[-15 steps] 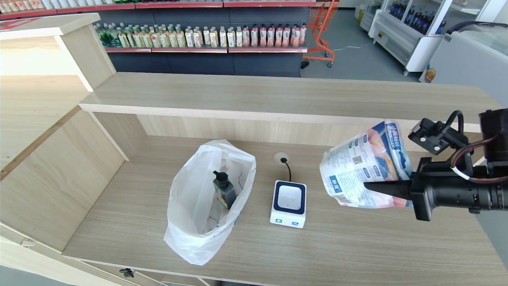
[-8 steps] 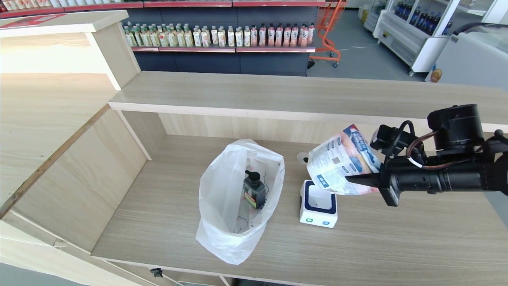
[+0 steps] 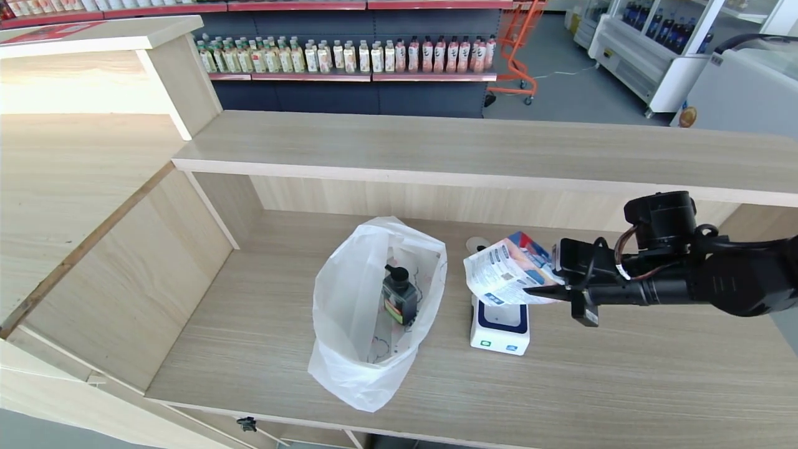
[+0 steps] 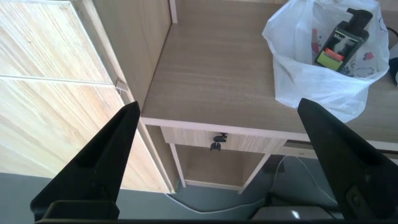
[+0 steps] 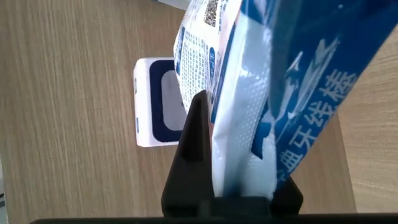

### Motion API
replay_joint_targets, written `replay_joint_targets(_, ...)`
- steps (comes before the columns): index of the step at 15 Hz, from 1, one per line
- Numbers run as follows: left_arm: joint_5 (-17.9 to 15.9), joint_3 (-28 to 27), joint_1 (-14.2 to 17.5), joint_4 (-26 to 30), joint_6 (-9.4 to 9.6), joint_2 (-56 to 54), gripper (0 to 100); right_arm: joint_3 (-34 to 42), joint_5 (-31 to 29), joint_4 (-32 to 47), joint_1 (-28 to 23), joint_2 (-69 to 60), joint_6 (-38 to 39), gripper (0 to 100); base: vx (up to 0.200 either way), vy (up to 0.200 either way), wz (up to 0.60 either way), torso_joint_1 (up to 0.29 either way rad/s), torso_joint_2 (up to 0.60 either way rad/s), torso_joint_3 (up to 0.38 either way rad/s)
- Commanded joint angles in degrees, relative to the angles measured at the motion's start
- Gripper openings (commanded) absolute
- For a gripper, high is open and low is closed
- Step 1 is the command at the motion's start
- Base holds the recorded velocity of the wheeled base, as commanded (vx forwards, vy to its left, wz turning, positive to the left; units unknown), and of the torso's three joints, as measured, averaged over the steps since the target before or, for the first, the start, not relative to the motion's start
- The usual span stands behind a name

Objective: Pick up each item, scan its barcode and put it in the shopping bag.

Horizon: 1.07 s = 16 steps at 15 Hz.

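My right gripper point(image 3: 543, 289) is shut on a blue, white and orange packet of dental floss picks, holding it just above the white scanner point(image 3: 500, 324) with the dark blue window. In the right wrist view the packet point(image 5: 261, 106) runs between the fingers point(image 5: 196, 143), with the scanner point(image 5: 155, 102) below it. A white plastic shopping bag point(image 3: 349, 337) stands open left of the scanner, with a dark pump bottle point(image 3: 399, 298) inside. My left gripper point(image 4: 217, 155) is open, off the counter's front edge, with the bag point(image 4: 311, 74) and bottle point(image 4: 339, 40) ahead of it.
The scanner's cable runs to a round grommet point(image 3: 477, 243) at the back of the wooden counter point(image 3: 623, 386). A raised shelf point(image 3: 436, 149) walls the back and a wooden side panel point(image 3: 124, 280) the left. A drawer knob point(image 4: 215, 145) sits under the front edge.
The camera shifted early on. My right gripper has carried the packet left and down, from beside the scanner to just over its window.
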Motion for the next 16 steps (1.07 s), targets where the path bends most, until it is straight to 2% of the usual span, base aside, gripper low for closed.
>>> replay_joint_targets(1, 0.0, 0.0, 0.0, 0.0, 0.0, 0.1, 100, -0.2, 0.2, -3.4, -0.2, 4.0, -1.1, 0, 0.0, 0.0, 0.0, 0.0, 0.0, 0.0)
replay_joint_targets(6, 0.0, 0.0, 0.0, 0.0, 0.0, 0.1, 100, 0.4, 2.8, -14.3, 0.1, 9.1, -3.0, 0, 0.0, 0.0, 0.0, 0.0, 0.0, 0.0)
replay_joint_targets(8, 0.0, 0.0, 0.0, 0.0, 0.0, 0.1, 100, 2.1, 2.9, -14.8, -0.3, 9.4, -4.8, 0, 0.0, 0.0, 0.0, 0.0, 0.0, 0.0)
replay_joint_targets(16, 0.0, 0.0, 0.0, 0.0, 0.0, 0.1, 100, 2.1, 2.8, -14.2, -1.8, 6.7, -4.5, 0, 0.0, 0.0, 0.0, 0.0, 0.0, 0.0)
